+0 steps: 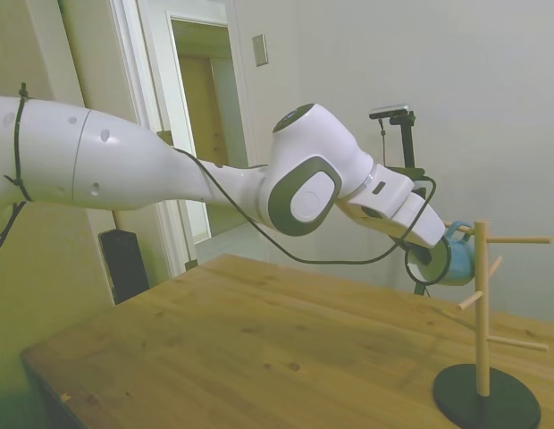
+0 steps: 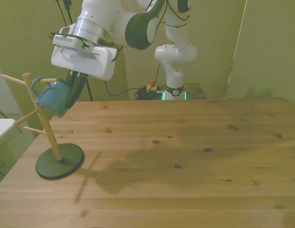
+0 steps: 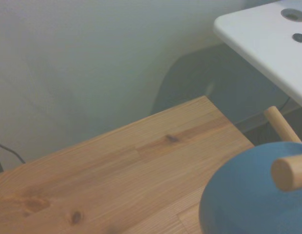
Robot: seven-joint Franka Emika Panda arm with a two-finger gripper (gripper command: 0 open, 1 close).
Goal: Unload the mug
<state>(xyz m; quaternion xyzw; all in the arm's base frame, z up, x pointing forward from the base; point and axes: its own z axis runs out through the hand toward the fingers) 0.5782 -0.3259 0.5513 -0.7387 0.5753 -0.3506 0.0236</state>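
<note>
The teal-blue mug (image 1: 459,262) (image 2: 51,99) hangs tilted on an upper peg of a wooden mug tree (image 1: 482,308) (image 2: 48,124), its handle by the pole and its dark-rimmed mouth turned toward the arm. My gripper (image 1: 432,254) (image 2: 71,94) is at the mug's mouth, and its dark fingers look closed on the mug's rim. From the wrist view I see the mug's (image 3: 241,197) blue body close up, with a peg tip (image 3: 290,171) in front of it.
The mug tree stands on a round dark base (image 1: 485,400) (image 2: 59,162) near a corner of the wooden table (image 2: 185,156). Several bare pegs stick out around the mug. A white surface (image 3: 268,39) lies beyond the table's edge.
</note>
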